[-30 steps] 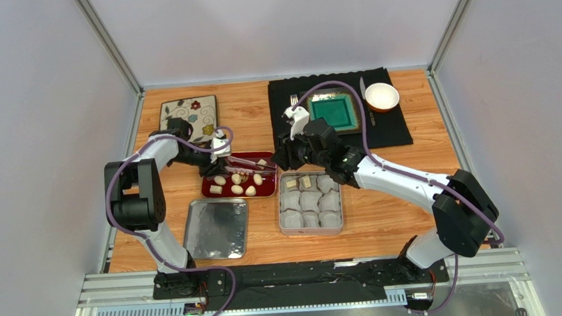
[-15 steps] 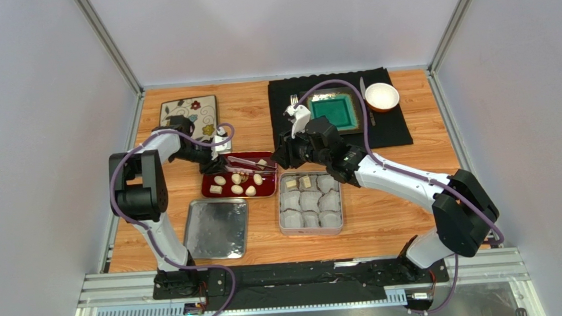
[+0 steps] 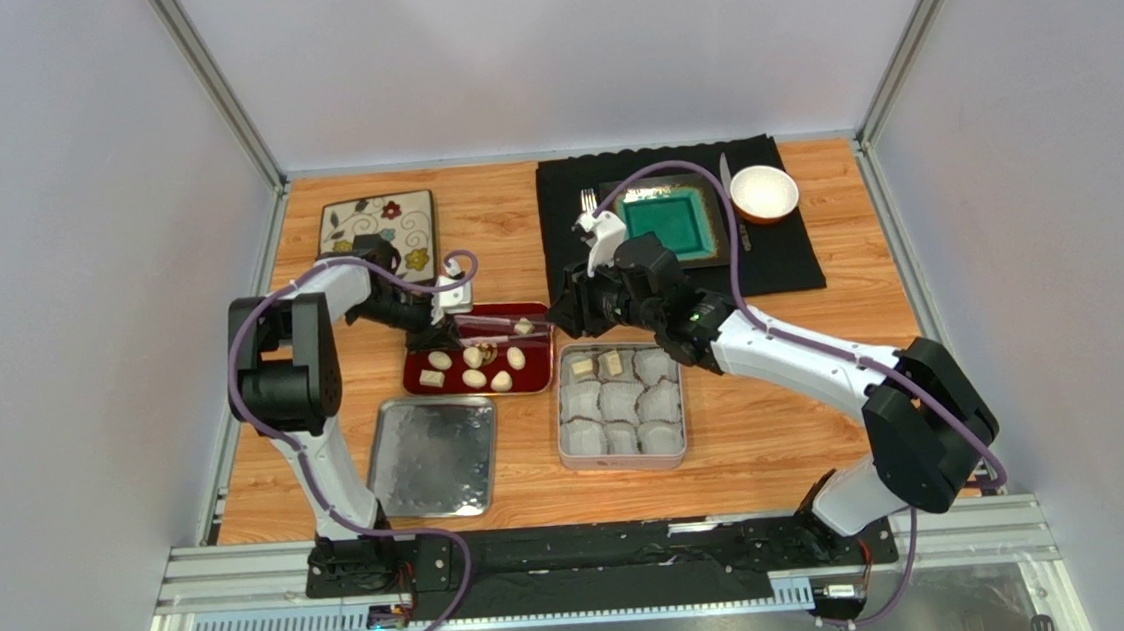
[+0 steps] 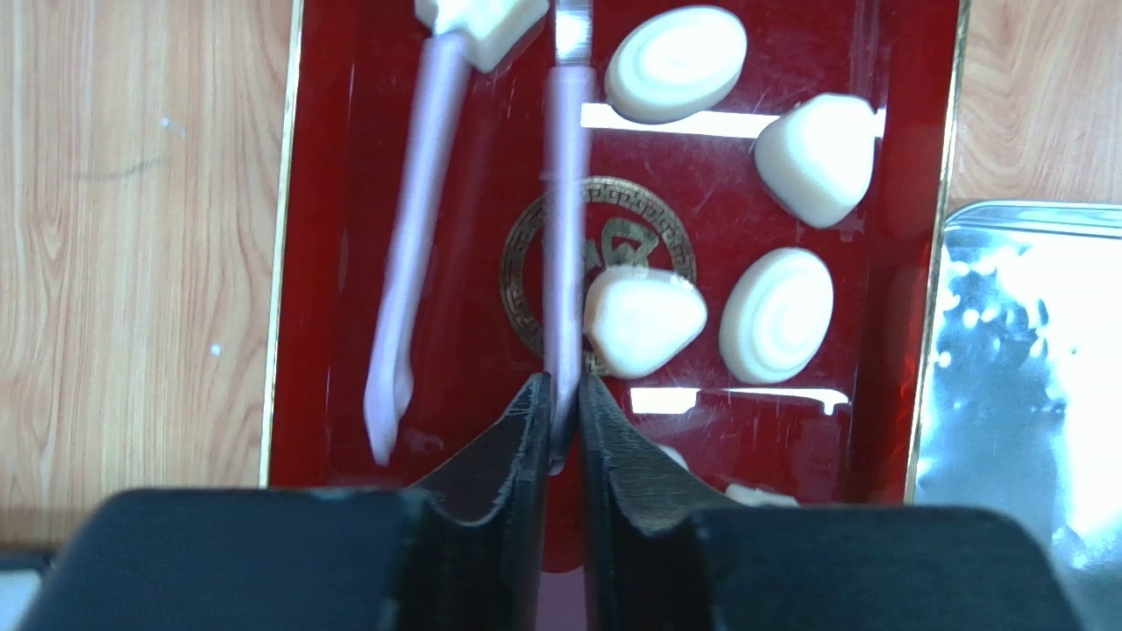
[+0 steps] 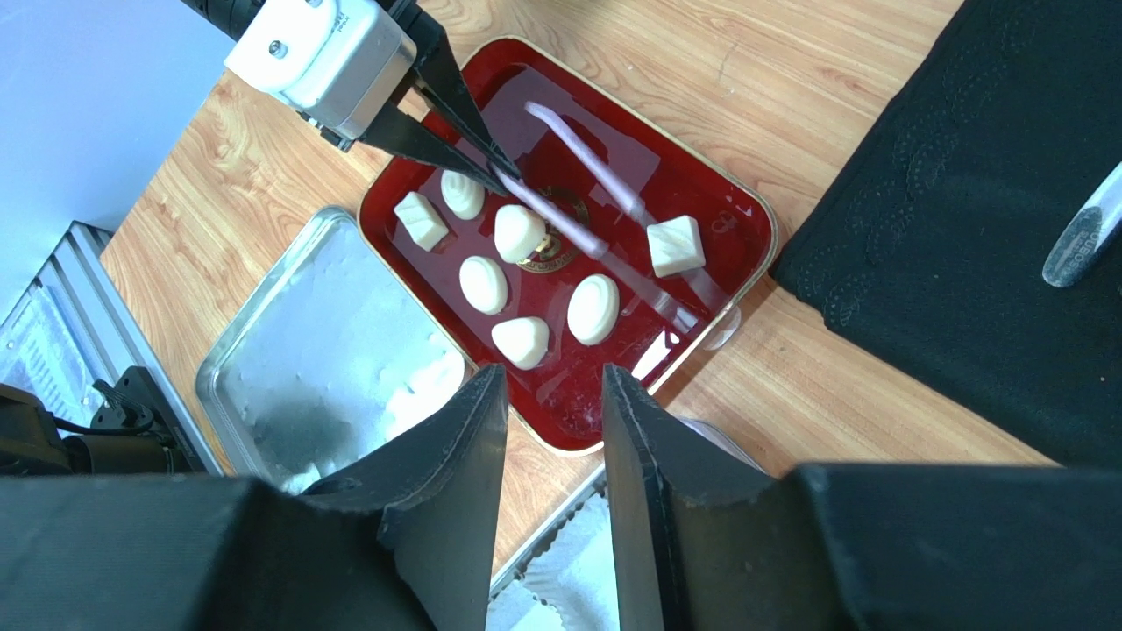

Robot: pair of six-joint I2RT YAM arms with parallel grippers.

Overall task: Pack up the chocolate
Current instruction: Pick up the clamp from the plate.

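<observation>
Several cream chocolate lumps [image 3: 474, 359] lie in the red tray [image 3: 536, 381]. My left gripper [image 4: 564, 401] is shut on one arm of lilac tongs [image 4: 566, 197]; the other arm [image 4: 419, 210] lies free to its left. The tong tips reach a square chocolate [image 5: 676, 245] at the tray's far end, which also shows in the left wrist view [image 4: 485, 19]. Rounded chocolates [image 4: 777, 313] sit to the right of the tongs. My right gripper [image 5: 553, 395] hangs open and empty above the tray's [image 5: 718, 197] right edge. Two chocolates [image 3: 598, 364] sit in the tin.
A silver tin [image 3: 570, 451] lined with white paper cups stands right of the tray, its lid [image 3: 433, 455] to the left in front. A black mat [image 3: 790, 260] with a green dish [image 3: 662, 224] and white bowl [image 3: 764, 192] lies behind. A patterned plate [image 3: 374, 222] is at back left.
My left gripper's jaws have closed tighter on the tongs, and the left arm's elbow has swung to the right. The right arm has barely moved.
</observation>
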